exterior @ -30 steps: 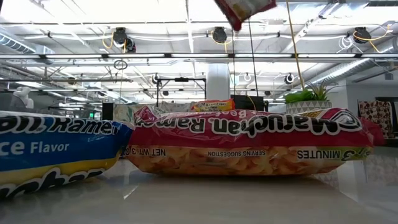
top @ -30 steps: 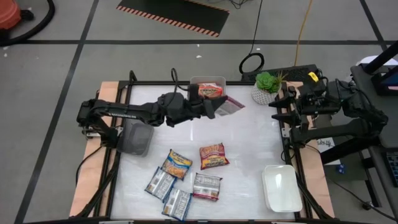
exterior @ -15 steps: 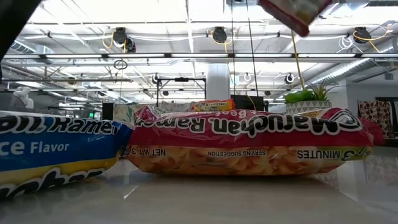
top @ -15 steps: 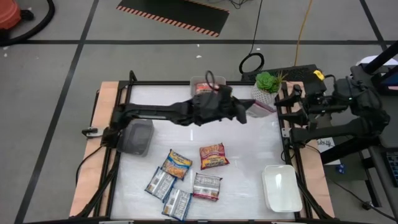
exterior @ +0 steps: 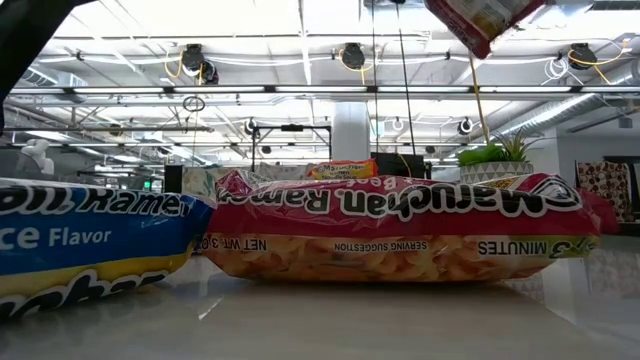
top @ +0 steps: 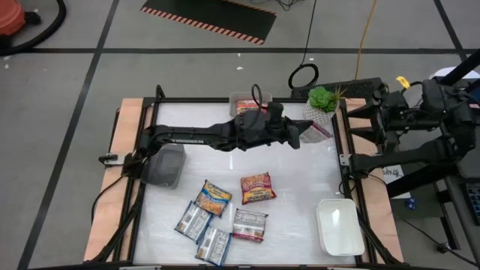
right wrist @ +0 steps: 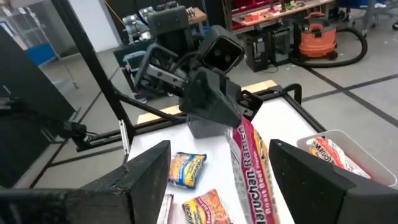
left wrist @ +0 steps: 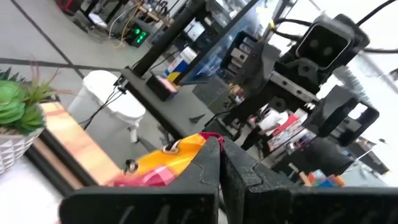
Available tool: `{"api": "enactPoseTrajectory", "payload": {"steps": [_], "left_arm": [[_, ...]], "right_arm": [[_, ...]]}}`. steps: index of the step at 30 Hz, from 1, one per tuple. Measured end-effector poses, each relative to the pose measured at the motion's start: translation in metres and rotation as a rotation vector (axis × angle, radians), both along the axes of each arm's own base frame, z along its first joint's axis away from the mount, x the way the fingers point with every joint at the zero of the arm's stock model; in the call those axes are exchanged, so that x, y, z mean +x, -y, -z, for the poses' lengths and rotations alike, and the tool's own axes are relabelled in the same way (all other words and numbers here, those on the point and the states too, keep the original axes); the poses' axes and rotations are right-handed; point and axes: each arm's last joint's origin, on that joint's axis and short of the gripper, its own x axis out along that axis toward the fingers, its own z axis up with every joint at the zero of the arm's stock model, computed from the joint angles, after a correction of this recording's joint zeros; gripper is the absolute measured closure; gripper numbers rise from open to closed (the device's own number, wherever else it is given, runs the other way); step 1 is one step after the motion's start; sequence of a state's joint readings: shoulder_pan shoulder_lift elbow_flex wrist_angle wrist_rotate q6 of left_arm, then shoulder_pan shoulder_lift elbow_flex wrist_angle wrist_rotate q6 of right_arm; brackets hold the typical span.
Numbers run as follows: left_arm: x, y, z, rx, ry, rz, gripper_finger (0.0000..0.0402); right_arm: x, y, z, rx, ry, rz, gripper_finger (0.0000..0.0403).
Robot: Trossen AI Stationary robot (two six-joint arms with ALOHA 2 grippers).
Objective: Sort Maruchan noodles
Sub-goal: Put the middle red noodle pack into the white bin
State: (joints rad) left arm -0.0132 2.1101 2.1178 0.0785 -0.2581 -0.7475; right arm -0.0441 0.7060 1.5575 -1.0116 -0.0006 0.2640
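Noodles on the table: five packets (top: 225, 214) lie loose in the near-left part of the white table (top: 300, 176); you see they have not moved in the last second.
Grey tray: rests at the left edge (top: 165, 165), with nothing visible in it.
Left gripper: clamped shut (top: 298, 135) on a maroon packet (top: 315, 130); you will note it has swung right from beside the clear bin (top: 251, 100) toward the plant (top: 324, 103).
Meaning: the packet appears to be offered across for a handover.
White tray: near-right corner (top: 339, 226); nothing shows in it.
Right gripper: fingers spread wide (right wrist: 217, 180), holding nothing, beyond the right edge and facing the packet.
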Motion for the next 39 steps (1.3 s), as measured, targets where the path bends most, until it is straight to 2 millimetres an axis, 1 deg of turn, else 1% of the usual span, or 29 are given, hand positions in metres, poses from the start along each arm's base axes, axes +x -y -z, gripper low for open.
{"api": "enactPoseTrajectory", "payload": {"steps": [6,12,14,18,23,28,36,39], "left_arm": [[0.0,0.0,0.0,-0.02,0.005,0.001,0.0401],[0.0,0.0,-0.001,-0.03,0.011,0.003,0.0401],[0.0,0.0,-0.001,-0.035,0.013,0.003,0.0401],[0.0,0.001,-0.001,-0.038,0.015,0.005,0.0402],[0.0,0.007,-0.001,-0.023,0.011,-0.007,0.0402],[-0.001,0.012,0.001,-0.019,-0.009,-0.043,0.0401],[-0.001,0.012,0.004,0.007,-0.046,-0.06,0.0402],[-0.001,0.011,0.005,0.023,-0.055,-0.065,0.0401]], "right_arm": [[0.01,0.001,-0.011,-0.058,-0.084,0.001,0.014],[0.021,0.003,-0.018,-0.12,-0.101,0.022,0.014],[0.024,0.003,-0.017,-0.118,-0.108,0.022,0.014],[0.029,0.003,-0.017,-0.058,-0.117,0.034,0.014],[0.03,0.003,-0.017,0.0,-0.114,0.054,0.014],[0.03,0.003,-0.017,0.014,-0.115,0.052,0.0139],[0.03,0.002,-0.016,-0.014,-0.123,0.017,0.0139],[0.03,0.001,-0.011,-0.011,-0.181,-0.007,0.0139]]}}
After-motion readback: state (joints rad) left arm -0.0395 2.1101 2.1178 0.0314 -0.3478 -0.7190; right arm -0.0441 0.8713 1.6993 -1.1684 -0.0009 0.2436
